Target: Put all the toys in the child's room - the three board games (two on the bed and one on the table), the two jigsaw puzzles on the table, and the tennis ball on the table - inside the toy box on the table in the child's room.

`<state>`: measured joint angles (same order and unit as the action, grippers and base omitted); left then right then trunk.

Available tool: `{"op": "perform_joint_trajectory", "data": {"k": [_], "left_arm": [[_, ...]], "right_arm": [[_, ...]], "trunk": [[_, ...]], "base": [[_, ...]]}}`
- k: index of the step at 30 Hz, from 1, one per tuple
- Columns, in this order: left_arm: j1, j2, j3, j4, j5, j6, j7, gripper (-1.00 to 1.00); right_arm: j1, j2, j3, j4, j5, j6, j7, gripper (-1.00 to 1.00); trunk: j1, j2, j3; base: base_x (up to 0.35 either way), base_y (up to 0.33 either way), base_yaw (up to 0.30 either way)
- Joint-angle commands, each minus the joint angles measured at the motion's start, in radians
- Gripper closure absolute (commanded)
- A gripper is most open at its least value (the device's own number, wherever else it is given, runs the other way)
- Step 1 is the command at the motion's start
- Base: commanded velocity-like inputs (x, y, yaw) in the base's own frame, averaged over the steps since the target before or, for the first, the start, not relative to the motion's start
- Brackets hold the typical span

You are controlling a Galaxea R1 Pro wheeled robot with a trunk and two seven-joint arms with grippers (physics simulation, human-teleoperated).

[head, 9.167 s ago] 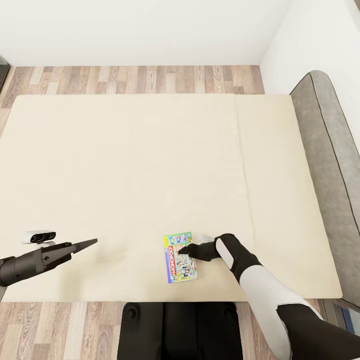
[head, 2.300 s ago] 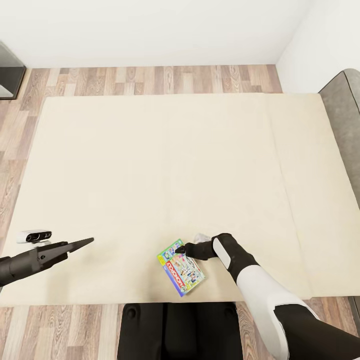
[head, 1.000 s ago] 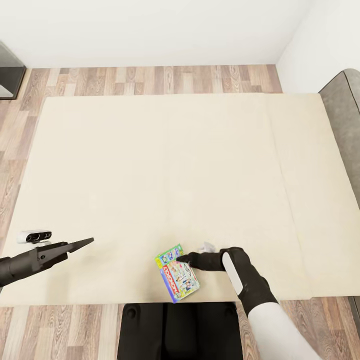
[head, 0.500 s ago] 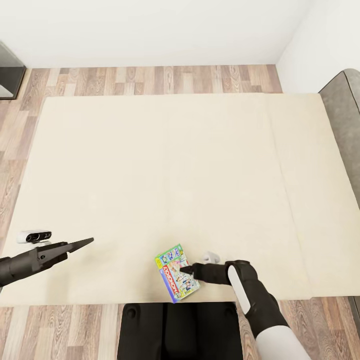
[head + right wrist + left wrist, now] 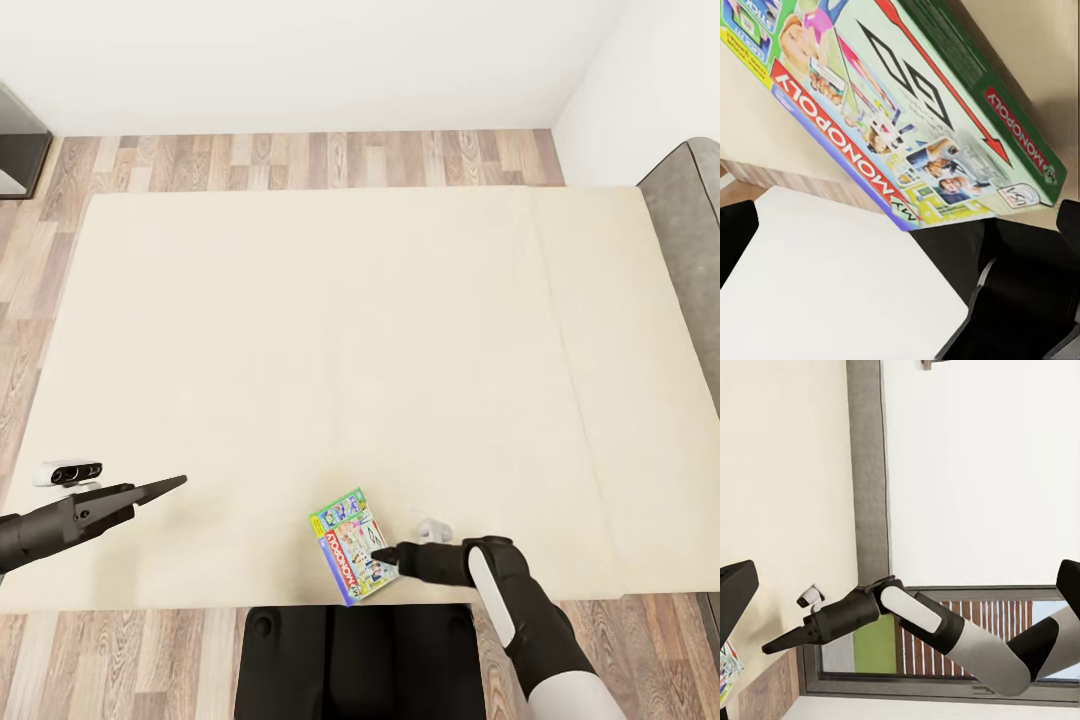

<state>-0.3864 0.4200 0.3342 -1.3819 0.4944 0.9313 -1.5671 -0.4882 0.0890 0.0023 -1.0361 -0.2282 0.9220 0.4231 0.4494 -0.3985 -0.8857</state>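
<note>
Your right gripper (image 5: 384,556) has slid back toward the robot, and its pointed tip now sits on the board game (image 5: 352,545) near the 5 o'clock corner. It is open. Its arm reaches in low from 4 o'clock. That game lies flat on the bed (image 5: 300,350), near the 6 o'clock edge. Your left gripper (image 5: 165,487) hovers far off at 9 o'clock, fingers wide apart.

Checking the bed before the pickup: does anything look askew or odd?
The board game lies skewed to the bed's edges, with its near corner at the mattress edge. The right end effector tip is at its side.
</note>
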Motion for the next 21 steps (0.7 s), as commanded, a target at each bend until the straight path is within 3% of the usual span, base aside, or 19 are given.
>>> {"op": "perform_joint_trajectory", "data": {"k": [1, 21], "left_arm": [[0.0, 0.0, 0.0, 0.0, 0.0, 0.011, -0.004, -1.0], [0.0, 0.0, 0.0, 0.0, -0.001, 0.01, -0.004, -1.0]], "right_arm": [[0.0, 0.0, -0.001, 0.0, 0.0, 0.005, 0.002, -1.0], [0.002, 0.006, 0.006, 0.028, 0.012, -0.011, -0.006, -1.0]], "trunk": [[0.001, -0.002, -0.001], [0.001, -0.002, -0.001]], "base": [[0.0, 0.0, 0.0], [0.0, 0.0, 0.0]]}}
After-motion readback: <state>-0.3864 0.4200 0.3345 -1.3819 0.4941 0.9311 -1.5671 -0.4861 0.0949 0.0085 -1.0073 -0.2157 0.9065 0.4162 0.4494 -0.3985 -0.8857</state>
